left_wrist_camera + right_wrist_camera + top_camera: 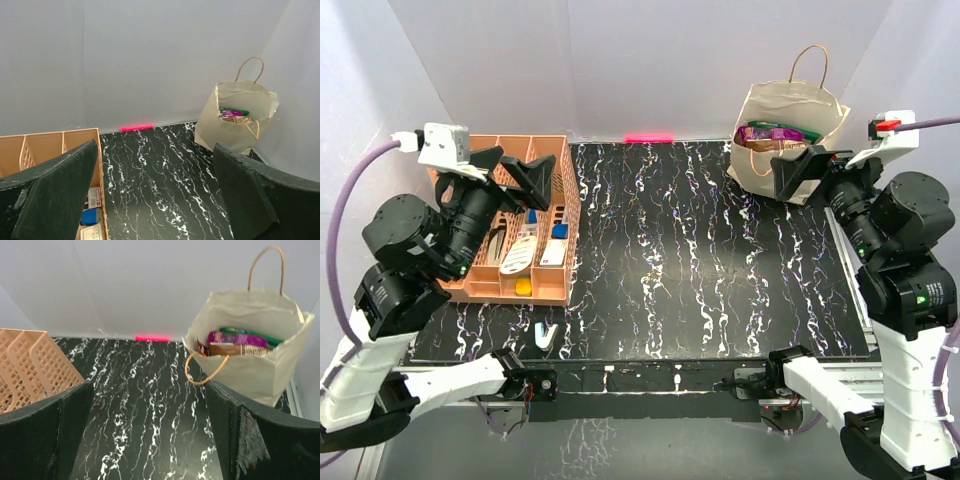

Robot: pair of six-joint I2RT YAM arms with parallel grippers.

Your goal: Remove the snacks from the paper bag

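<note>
The paper bag [752, 165] stands upright at the far right corner of the worktop [700, 260], a slab of glossy black veined with thin white streaks like marble. The bag is a cream-beige, matte and slightly creased carrier with a wide rectangular mouth. One thin brown cord handle [265, 265] arches above the back rim, and the other [200, 375] droops in a loop over the front wall. The snacks [235, 337] are inside it, packed up near the mouth. They are glossy, crinkled packets: a shiny purple one, a dark green one [252, 333] behind it, and a flat brownish-orange one [225, 348] in front. The right gripper [803, 170] hovers just in front of the bag. Its broad, dull black, wedge-shaped fingers [265, 440] are spread wide with nothing between them. The left gripper [512, 168] hangs over the file rack [570, 180] at the far left. Its dark fingers [50, 200] are likewise parted and empty. The rack is peach plastic with lattice dividers, and it holds small white, blue [558, 232] and yellow [523, 287] stationery pieces. A small white item [546, 337] lies on the worktop near the front of the rack. A bright pink strip [649, 136] sits where the worktop meets the plain pale back wall.
</note>
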